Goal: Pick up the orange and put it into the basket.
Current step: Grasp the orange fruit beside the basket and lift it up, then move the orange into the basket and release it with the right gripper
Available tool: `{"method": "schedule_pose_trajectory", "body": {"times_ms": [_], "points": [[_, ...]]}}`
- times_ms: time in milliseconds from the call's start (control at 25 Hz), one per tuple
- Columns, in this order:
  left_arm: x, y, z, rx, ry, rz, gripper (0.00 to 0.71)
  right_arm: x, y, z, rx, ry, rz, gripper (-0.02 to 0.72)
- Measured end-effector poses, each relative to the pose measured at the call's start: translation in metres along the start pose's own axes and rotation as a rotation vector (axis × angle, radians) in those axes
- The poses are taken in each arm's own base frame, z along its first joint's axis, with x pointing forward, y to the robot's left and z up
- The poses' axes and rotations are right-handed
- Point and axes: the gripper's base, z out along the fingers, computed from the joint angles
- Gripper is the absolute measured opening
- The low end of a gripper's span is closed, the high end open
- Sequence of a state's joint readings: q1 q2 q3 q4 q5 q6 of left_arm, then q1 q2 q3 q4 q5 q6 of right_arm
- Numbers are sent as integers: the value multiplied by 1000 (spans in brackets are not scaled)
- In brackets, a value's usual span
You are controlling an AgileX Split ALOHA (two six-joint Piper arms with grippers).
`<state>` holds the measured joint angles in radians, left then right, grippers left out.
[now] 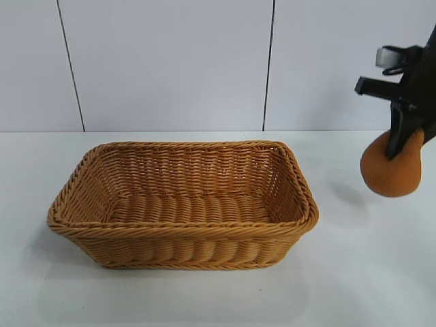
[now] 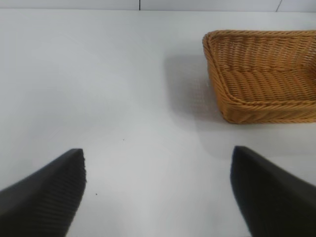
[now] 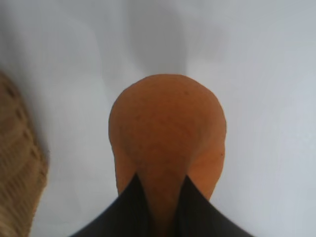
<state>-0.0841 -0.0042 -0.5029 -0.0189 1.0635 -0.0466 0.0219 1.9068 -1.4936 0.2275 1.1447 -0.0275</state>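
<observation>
The dull orange-brown, rough-skinned pear-shaped orange (image 1: 393, 170) hung clear of the white table (image 1: 368, 272), pinched at its knobby top by the black right gripper (image 1: 398, 146), whose fingers (image 3: 126, 212) were clenched on the fruit's narrow neck. In the exterior view it sat at about three o'clock from the large rectangular tan-orange woven wicker basket (image 1: 102, 231), well apart from the braided rim and above the table. The basket held nothing. The left gripper (image 2: 158, 192) hovered over bare table with its fingers spread wide, grasping nothing, the basket at roughly two o'clock.
</observation>
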Motion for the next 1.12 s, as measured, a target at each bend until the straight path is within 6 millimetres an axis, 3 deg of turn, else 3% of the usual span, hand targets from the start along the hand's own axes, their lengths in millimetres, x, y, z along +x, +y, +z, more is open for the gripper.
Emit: {"method": "schedule_pose_trajectory", "body": {"times_ms": [240,440,800,1000,1120], "points": [[0,0,0,0,0,0,576,9,21,-42,-136,-113,-8,31],[0,0,0,0,0,0,576,16,57,-49,-202,-145,-100,31],[0,0,0,0,0,0,576,42,164,-25,-277,-208,-308,31],[0,0,0,0,0,0,576,54,209,11,-297,-209,-379,31],[0,0,0,0,0,0,576,56,224,45,-289,-195,-396,31]]}}
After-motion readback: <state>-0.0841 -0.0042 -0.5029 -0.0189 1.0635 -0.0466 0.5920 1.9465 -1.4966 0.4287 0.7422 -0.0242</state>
